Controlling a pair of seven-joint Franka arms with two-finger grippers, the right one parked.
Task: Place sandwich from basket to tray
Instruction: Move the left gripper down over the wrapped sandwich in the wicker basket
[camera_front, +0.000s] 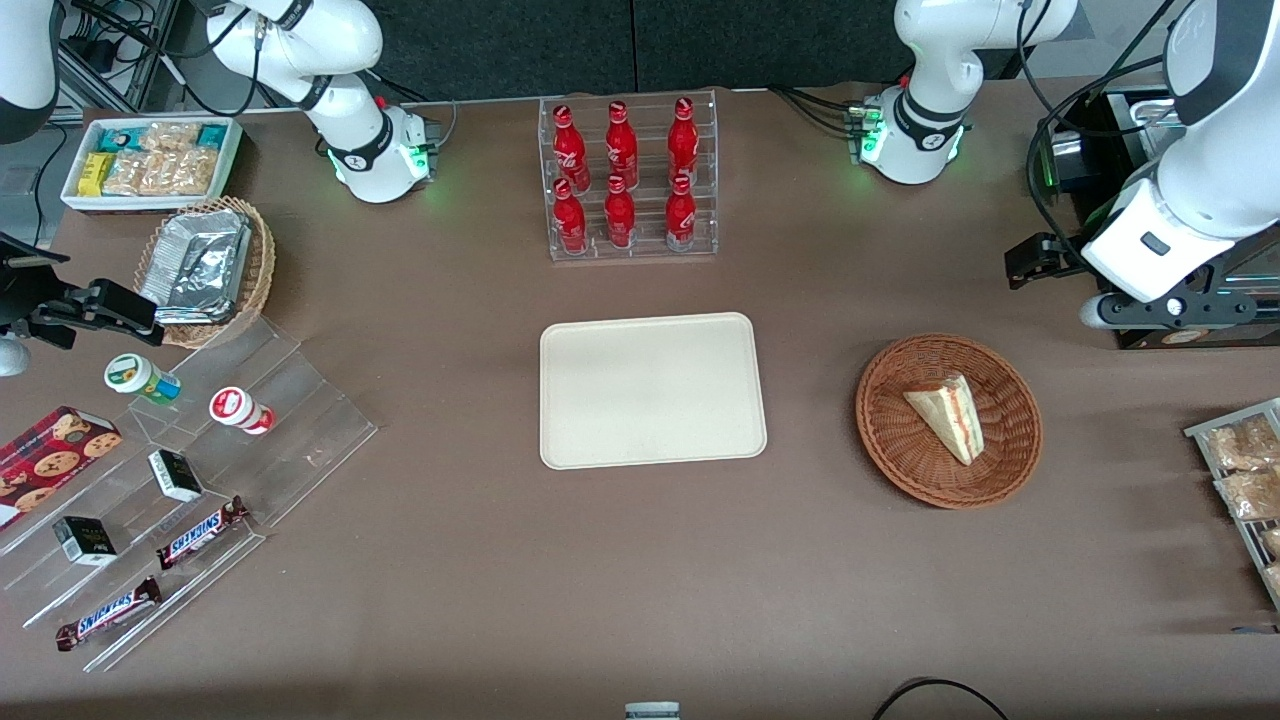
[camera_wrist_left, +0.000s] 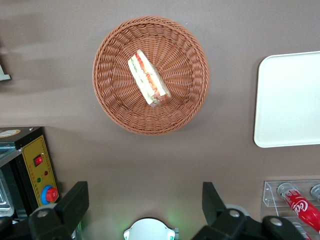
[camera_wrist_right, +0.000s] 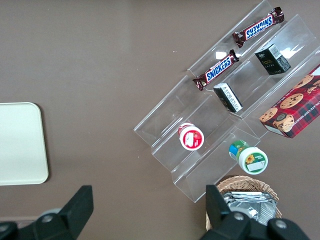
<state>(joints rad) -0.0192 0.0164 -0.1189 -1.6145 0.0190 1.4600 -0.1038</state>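
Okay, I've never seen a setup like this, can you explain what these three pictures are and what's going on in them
These are two white robot arms bolted to a brown table. One picture looks at them from the front; the other two come from cameras on each arm's wrist, looking down past the fingers.

The working arm's tool hangs open and empty above the table, off to the side of a reddish-brown wicker basket, holding nothing. A triangular sandwich lies in that basket. Beside it, mid-table, sits an empty cream tray, where the sandwich should go.

Elsewhere: a clear rack of red Coca-Cola bottles, and, toward the parked arm's end, Snickers bars on clear steps and a tan basket of foil packs.
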